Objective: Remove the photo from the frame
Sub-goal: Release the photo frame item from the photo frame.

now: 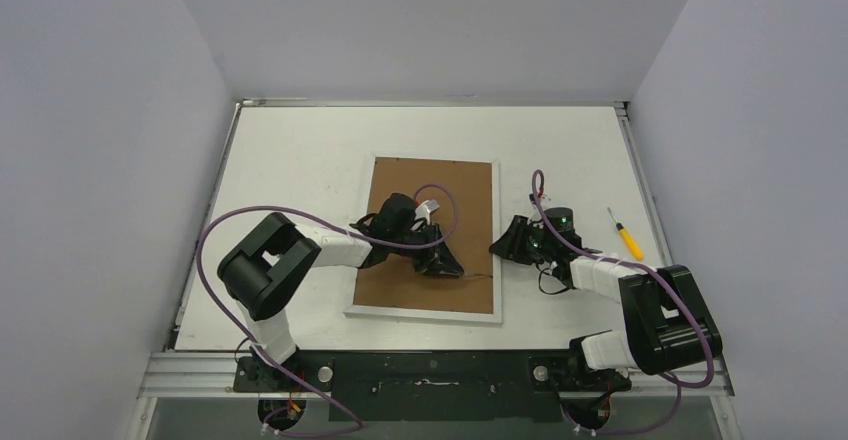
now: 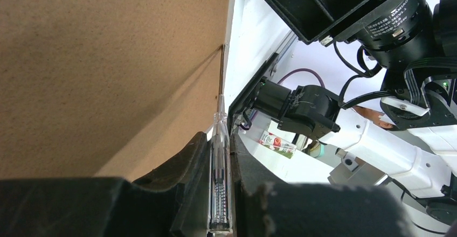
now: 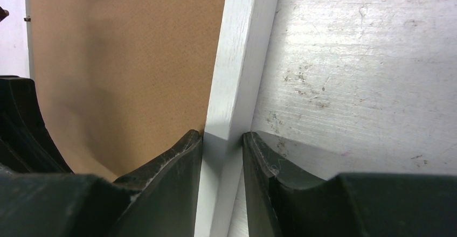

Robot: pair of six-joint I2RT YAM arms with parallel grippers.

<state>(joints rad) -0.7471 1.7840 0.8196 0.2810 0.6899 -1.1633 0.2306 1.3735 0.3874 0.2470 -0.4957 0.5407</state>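
Note:
The frame [image 1: 420, 185] lies face down on the table, its brown back up and a narrow white border [image 1: 497, 210] around it. The photo is hidden under the back. My left gripper [image 1: 450, 265] hovers over the lower right part of the back, shut on a clear-handled screwdriver [image 2: 221, 161]. The screwdriver's shaft reaches the seam between the brown back [image 2: 108, 70] and the white border [image 2: 233, 59]. My right gripper [image 3: 222, 140] is shut on the frame's right border [image 3: 242, 59], one finger on the brown back [image 3: 124, 59], the other on the table side.
A yellow-handled screwdriver [image 1: 627, 234] lies on the white table [image 1: 300, 160] to the right of the frame. The right arm [image 2: 377, 140] stands close beside the left gripper. Grey walls enclose the table on three sides.

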